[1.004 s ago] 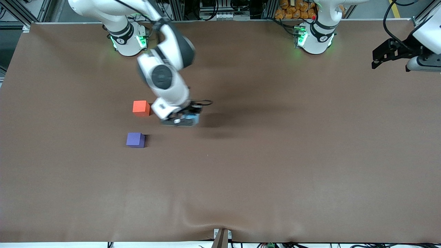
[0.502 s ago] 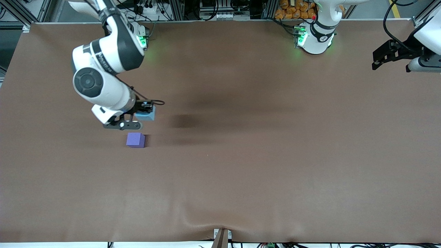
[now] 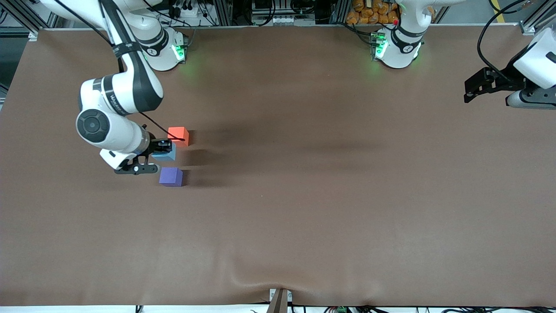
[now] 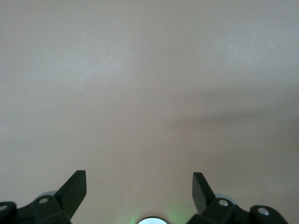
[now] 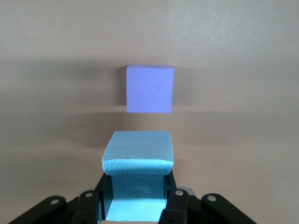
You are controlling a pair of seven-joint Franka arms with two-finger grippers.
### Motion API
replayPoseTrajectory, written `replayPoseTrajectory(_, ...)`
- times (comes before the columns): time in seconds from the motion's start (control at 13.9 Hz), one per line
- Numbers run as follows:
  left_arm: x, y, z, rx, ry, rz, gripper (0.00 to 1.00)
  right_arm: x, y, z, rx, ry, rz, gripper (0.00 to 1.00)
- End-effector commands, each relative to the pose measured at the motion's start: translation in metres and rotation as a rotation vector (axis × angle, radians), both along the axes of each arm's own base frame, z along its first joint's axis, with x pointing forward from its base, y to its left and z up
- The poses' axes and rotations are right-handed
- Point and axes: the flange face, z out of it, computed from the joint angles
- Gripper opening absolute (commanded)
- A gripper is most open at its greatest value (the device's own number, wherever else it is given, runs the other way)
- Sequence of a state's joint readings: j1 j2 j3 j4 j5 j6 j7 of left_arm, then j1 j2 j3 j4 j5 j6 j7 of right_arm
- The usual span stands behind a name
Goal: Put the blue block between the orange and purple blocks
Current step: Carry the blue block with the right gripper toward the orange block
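Only readable-ish writing here is the vertical lettering on the white shell of the right arm [image 3: 114, 102], and it's too small to make out properly. No labels on any of the cubes.

The right gripper [image 3: 161, 153] is clamping the blue block [image 3: 167, 154] between its fingers. In the right wrist view the block [image 5: 137, 179] is looking like light sky-blue foam with a rough, slightly crumbly face, pinched at its sides by the two black fingers [image 5: 88, 205], and its top face is flat and matte. It's showing in the gap between the other two cubes from the front camera, held well above the brown table [image 3: 330, 182].

The orange block [image 3: 178, 135] is resting on the table just past the gripper on the base side, nearly touching the blue one's corner from the front camera. The purple block [image 3: 171, 176] is lying just beside the gripper toward the front camera, a small gap away in that view. From the wrist camera that purple block [image 5: 150, 88] is showing straight ahead of the blue one, squared up with it, same size, a darker violet.

The left gripper [image 3: 473, 85] is waiting over the left arm's end of the table, well apart from the cubes. Its fingers [image 4: 71, 189] are spread wide with nothing between them, just bare table underneath.
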State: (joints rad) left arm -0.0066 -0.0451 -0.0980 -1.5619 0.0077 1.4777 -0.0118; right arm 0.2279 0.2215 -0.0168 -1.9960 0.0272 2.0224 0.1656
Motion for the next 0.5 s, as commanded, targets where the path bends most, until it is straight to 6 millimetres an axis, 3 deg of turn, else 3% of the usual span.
replayPoseTrajectory(0.0, -0.005, 0.0, 0.001, -0.016, -0.008, 0.021, 1.0, -0.009, -0.003, -0.019, 0.002, -0.042, 0.028, 0.0)
replayPoseTrajectory(0.43, -0.002, 0.0, 0.002, -0.036, -0.011, 0.026, 1.0, -0.018, -0.001, -0.049, 0.0, -0.033, 0.037, 0.0)
